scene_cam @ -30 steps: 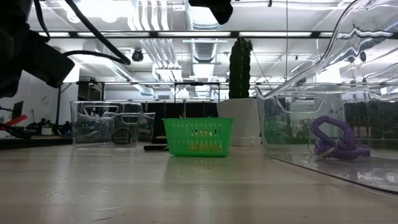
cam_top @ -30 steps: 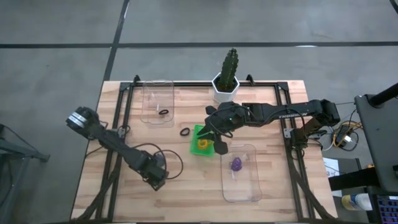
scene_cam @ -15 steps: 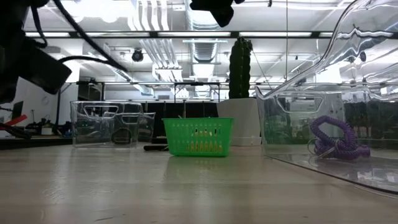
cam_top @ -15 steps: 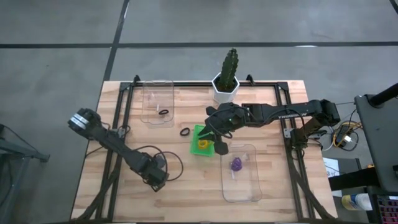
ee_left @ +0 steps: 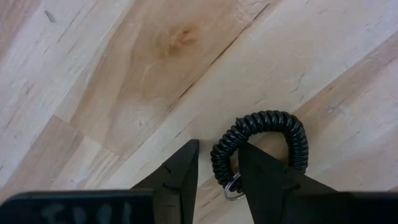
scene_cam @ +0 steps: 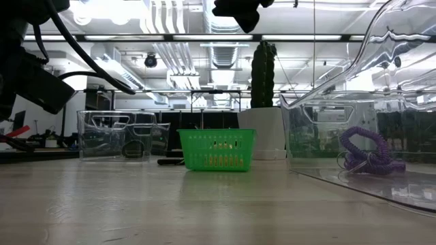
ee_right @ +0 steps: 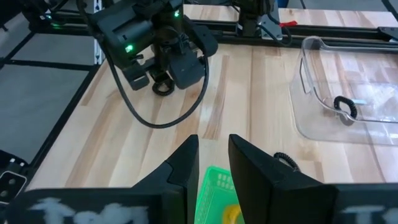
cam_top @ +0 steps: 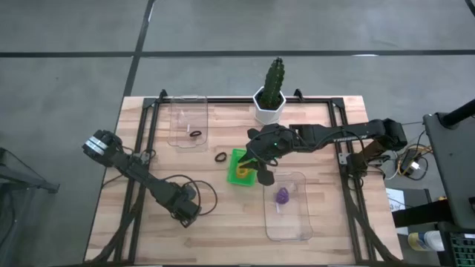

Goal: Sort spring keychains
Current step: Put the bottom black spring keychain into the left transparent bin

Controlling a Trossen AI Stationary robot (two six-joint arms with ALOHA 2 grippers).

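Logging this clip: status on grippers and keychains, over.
Left gripper low at the near table edge, open astride a black keychain. Right gripper open above the green bin. Nothing in the way.

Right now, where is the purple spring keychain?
In the high view, the purple spring keychain lies inside the clear bin on the table's right side, just right of the green basket and below the right end effector.

Both arms are dark, nearly black, built of slim jointed links. The left arm (cam_top: 141,178) ends at a round silver-ringed base joint, with a black cable (cam_top: 200,194) looping beside its wrist. The right arm (cam_top: 334,136) carries faint pale lettering along its forearm.
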